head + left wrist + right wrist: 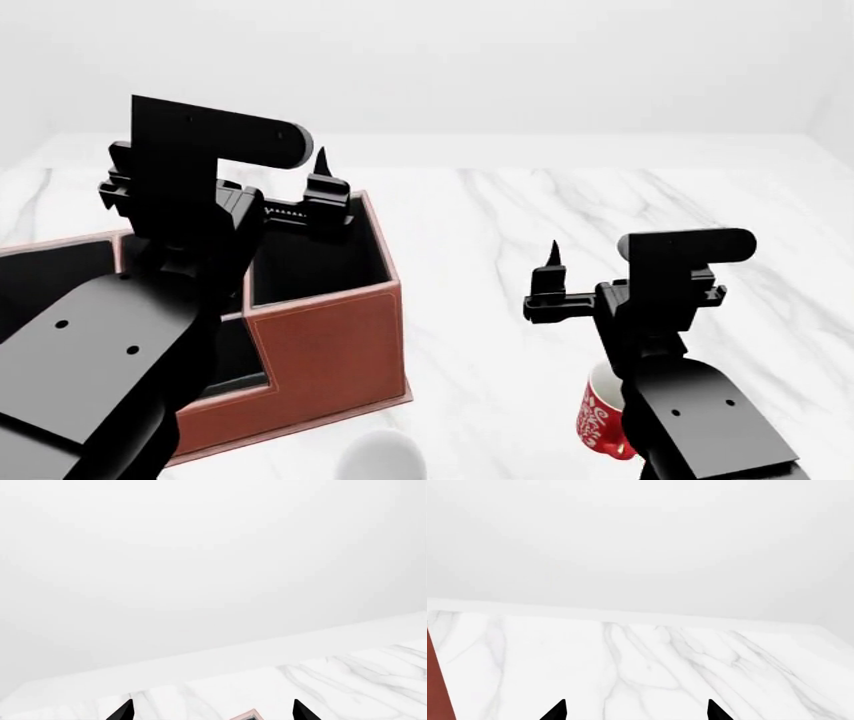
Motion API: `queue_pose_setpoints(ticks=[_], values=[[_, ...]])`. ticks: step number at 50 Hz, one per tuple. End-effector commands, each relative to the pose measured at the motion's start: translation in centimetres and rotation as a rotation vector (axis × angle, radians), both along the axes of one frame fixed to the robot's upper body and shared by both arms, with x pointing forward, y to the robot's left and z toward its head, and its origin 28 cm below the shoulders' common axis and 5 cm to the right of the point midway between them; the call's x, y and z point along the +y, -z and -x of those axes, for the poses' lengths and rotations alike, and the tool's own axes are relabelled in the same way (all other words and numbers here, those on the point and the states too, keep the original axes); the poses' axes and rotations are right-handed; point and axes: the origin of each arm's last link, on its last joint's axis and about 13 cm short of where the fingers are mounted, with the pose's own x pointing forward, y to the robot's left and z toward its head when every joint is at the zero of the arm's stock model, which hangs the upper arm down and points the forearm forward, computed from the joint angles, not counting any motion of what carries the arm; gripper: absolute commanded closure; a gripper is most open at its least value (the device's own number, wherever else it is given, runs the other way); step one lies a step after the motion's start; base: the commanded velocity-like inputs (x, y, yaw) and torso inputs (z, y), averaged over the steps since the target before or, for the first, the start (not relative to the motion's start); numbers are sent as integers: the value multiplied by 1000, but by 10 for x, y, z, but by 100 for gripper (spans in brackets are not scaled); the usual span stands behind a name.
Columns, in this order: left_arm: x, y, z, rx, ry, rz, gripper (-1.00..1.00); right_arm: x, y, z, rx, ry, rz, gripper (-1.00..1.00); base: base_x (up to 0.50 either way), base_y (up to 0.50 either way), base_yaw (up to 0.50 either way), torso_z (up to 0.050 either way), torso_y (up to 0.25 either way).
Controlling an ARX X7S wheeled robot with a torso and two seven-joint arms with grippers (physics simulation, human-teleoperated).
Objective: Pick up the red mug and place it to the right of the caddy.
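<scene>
The red mug (597, 412), red with white swirls, stands on the marble table near the front right, partly hidden behind my right arm. The caddy (327, 345), a large reddish-brown box with dark compartments, stands at the left. My right gripper (607, 270) is open and empty, raised above the table behind and above the mug. My left gripper (247, 175) is open and empty, raised over the caddy. In the right wrist view the gripper (635, 711) shows spread tips over bare marble, with a strip of the caddy (436, 690) at the edge. The left wrist view shows the gripper (212, 711) over a caddy corner (247, 715).
A plain white mug (380, 458) stands at the front edge of the head view, in front of the caddy. The marble table (534, 210) runs back to a white wall.
</scene>
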Motion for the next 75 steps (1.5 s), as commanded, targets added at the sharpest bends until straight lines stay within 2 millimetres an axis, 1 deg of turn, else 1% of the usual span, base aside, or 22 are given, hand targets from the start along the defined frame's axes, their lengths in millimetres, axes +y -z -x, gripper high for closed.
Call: queue_pose_setpoints(ticks=[1, 2, 7, 8, 11, 12, 13, 16, 19, 25, 30, 38, 44, 49, 54, 55, 60, 61, 75], values=[[1, 3, -1, 6, -2, 1, -100, -4, 2, 26, 28, 27, 31, -100, 0, 0, 0, 0, 0], [1, 3, -1, 6, -2, 1, -100, -4, 2, 26, 28, 27, 31, -100, 0, 0, 0, 0, 0], [2, 4, -2, 9, -8, 2, -100, -8, 13, 47, 65, 38, 26, -100, 0, 0, 0, 0, 0], [2, 4, -3, 11, -9, 2, -100, -8, 15, 55, 74, 34, 27, -100, 0, 0, 0, 0, 0], [2, 5, -3, 13, -9, 2, -100, -8, 16, 66, 77, 33, 28, -100, 0, 0, 0, 0, 0], [1, 6, -3, 13, -7, 2, -100, -9, 18, 73, 81, 35, 28, -100, 0, 0, 0, 0, 0], [1, 6, -3, 13, -7, 2, -100, -9, 19, 73, 81, 35, 28, -100, 0, 0, 0, 0, 0], [2, 8, -4, 18, -8, 2, -100, -11, 28, 91, 99, 42, 20, -100, 0, 0, 0, 0, 0], [2, 9, -4, 20, -8, -1, -100, -14, 32, 101, 108, 53, 13, -100, 0, 0, 0, 0, 0], [2, 9, -4, 20, -8, 1, -100, -16, 37, 107, 130, 64, 11, -100, 0, 0, 0, 0, 0], [2, 8, -4, 18, -10, 1, -100, -17, 46, 114, 152, 74, 12, -100, 0, 0, 0, 0, 0], [4, 8, -4, 19, -13, 2, -100, -19, 55, 111, 173, 75, 4, -100, 0, 0, 0, 0, 0], [3, 9, -4, 21, -14, 0, -100, -21, 60, 113, 189, 93, -3, -100, 0, 0, 0, 0, 0], [5, 9, -5, 22, -19, 3, -100, -22, 74, 114, 234, 100, -21, -100, 0, 0, 0, 0, 0], [5, 10, -6, 25, -21, 4, -100, -22, 82, 114, 260, 105, -26, -100, 0, 0, 0, 0, 0], [5, 10, -6, 25, -22, 4, -100, -21, 87, 113, 280, 100, -28, -100, 0, 0, 0, 0, 0], [5, 10, -7, 26, -23, 5, -100, -22, 90, 112, 291, 101, -29, -100, 0, 0, 0, 0, 0], [6, 11, -8, 32, -29, 6, -100, -23, 96, 119, 319, 131, -31, -100, 0, 0, 0, 0, 0], [6, 12, -8, 34, -27, 5, -100, -23, 98, 119, 325, 126, -37, -100, 0, 0, 0, 0, 0]])
